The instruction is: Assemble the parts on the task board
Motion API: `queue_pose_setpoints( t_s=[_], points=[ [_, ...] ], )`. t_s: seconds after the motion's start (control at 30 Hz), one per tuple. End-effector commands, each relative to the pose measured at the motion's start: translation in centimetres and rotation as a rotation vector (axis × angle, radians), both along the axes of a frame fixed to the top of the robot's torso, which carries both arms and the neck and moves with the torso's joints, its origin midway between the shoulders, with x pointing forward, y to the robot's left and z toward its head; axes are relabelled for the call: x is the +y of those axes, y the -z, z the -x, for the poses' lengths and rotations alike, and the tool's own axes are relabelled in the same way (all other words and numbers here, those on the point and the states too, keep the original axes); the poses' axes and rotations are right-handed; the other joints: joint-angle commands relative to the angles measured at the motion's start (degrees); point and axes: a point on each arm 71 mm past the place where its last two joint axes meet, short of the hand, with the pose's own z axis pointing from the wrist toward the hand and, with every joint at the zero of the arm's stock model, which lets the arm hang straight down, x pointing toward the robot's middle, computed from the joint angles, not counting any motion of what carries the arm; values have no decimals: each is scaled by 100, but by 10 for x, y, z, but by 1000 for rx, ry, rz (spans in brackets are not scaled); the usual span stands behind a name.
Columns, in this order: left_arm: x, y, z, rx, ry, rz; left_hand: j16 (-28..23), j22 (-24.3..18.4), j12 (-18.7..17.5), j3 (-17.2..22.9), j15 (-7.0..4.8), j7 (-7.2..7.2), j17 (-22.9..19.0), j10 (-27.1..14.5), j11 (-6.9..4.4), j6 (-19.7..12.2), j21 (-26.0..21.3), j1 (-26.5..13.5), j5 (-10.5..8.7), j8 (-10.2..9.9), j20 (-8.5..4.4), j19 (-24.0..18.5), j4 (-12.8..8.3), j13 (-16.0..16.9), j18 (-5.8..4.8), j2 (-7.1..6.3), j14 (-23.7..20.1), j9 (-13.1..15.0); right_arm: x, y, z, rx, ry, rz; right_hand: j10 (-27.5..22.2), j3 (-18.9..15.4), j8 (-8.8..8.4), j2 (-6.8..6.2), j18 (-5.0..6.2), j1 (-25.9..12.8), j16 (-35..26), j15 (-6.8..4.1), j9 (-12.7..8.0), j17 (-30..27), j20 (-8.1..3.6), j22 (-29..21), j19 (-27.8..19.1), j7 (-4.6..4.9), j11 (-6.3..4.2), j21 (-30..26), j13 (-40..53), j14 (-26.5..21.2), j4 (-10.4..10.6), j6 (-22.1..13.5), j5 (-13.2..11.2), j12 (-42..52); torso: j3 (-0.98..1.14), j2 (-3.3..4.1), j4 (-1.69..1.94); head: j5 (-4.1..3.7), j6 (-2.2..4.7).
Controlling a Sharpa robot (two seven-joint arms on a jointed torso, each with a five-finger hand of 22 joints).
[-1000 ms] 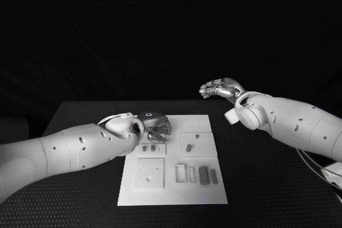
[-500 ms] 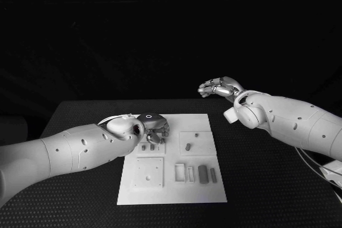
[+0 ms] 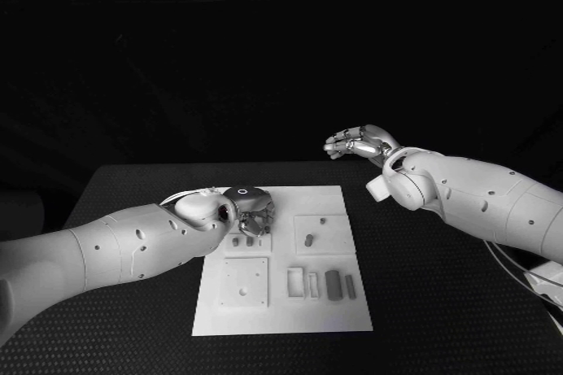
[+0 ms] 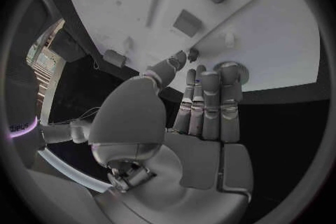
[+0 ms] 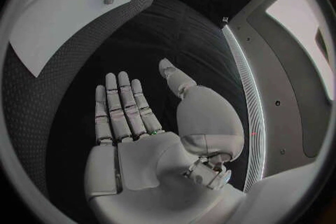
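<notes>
Left hand (image 3: 249, 207) sat over the far-left part of the task board (image 3: 285, 310), fingers (image 4: 210, 102) bent and side by side, nothing held. Grey parts (image 3: 334, 285) lay on the board's near-right area. Right hand (image 3: 361, 143) hung off beyond the table's far edge, fingers extended, empty.

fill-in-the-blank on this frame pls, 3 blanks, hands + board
1. The left hand hovers over the far-left part of the white ____.
2. The right hand, raised beyond the table's far edge, holds ____.
3. The small grey parts lie ____ the board.

Missing words: task board; nothing; on
</notes>
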Motion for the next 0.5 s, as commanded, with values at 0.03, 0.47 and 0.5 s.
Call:
queue_pose_setpoints(
  t_s=[0.03,0.47,0.5],
  points=[
    [-2,3,0,3,4,-12,37,113,-19,38,-3,-9,-12,0,25,-34,25,39,37,17,-3,29,11,-8,530,14,-17,-11,2,0,1,-3,-15,2,27,-38,32,36,-38,-10,-29,26,-6,7,12,7,-23,227,9,-23,-10,15,5,-38,5,-20,1,1,6,-15,-8],
    [-3,4,-1,-4,-3,10,149,124,5,66,-16,3,-77,85,13,-41,76,40,35,36,-9,83,48,-11,558,94,13,-47,3,0,1,-3,-19,1,28,-38,33,35,-37,-10,-30,25,-7,8,12,9,-23,227,9,-24,-12,15,4,-38,5,-20,3,-8,5,-24,-9],
    [-3,4,-1,-4,-4,10,163,125,6,63,-16,11,-84,94,13,-41,85,26,33,39,-10,94,61,-12,560,103,22,-50,3,0,1,-2,-20,1,28,-38,33,35,-37,-10,-30,25,-7,9,11,9,-23,227,9,-24,-12,15,4,-38,5,-20,6,-8,5,-26,-9]
  ],
)
